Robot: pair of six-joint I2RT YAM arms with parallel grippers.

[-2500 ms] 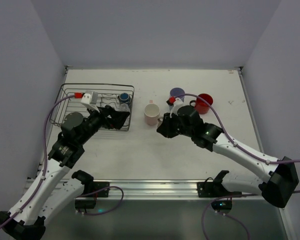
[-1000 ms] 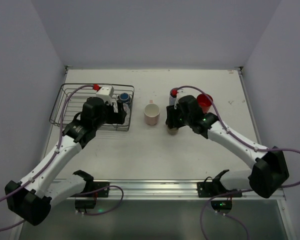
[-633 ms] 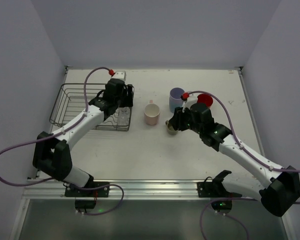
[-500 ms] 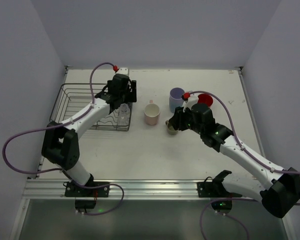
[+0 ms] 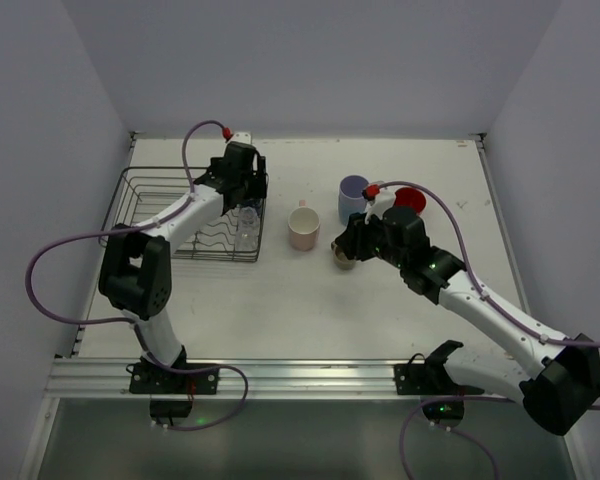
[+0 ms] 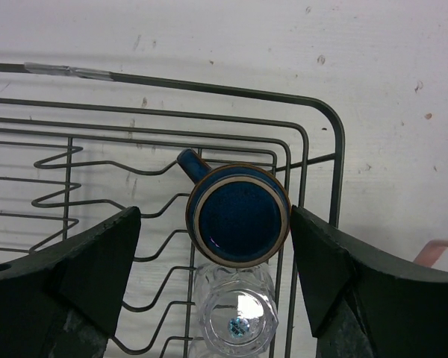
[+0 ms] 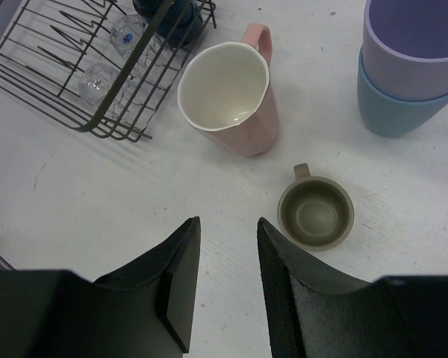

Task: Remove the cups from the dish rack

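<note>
The black wire dish rack (image 5: 180,170) stands at the left. A small blue cup (image 6: 239,215) sits upside down in its far right corner (image 6: 336,149). My left gripper (image 5: 242,195) hangs over that cup, open and empty (image 6: 215,212), one finger on each side. The pale pink cup (image 5: 303,227), the small olive-brown mug (image 7: 316,211), the lavender tumbler (image 5: 354,190) and the red mug (image 5: 410,200) stand on the table. My right gripper (image 7: 227,221) is open and empty, over the olive mug and to the right of the pink cup (image 7: 231,93).
Clear glasses (image 6: 235,317) lie in the rack beside the blue cup, also seen in the right wrist view (image 7: 97,78). The lavender tumbler (image 7: 411,37) sits nested in a blue-grey cup (image 7: 396,108). White walls close the table on three sides.
My left arm has swung from the rack's near side to over its far right corner, above the blue cup. My right gripper has let the olive mug stand on the table.
</note>
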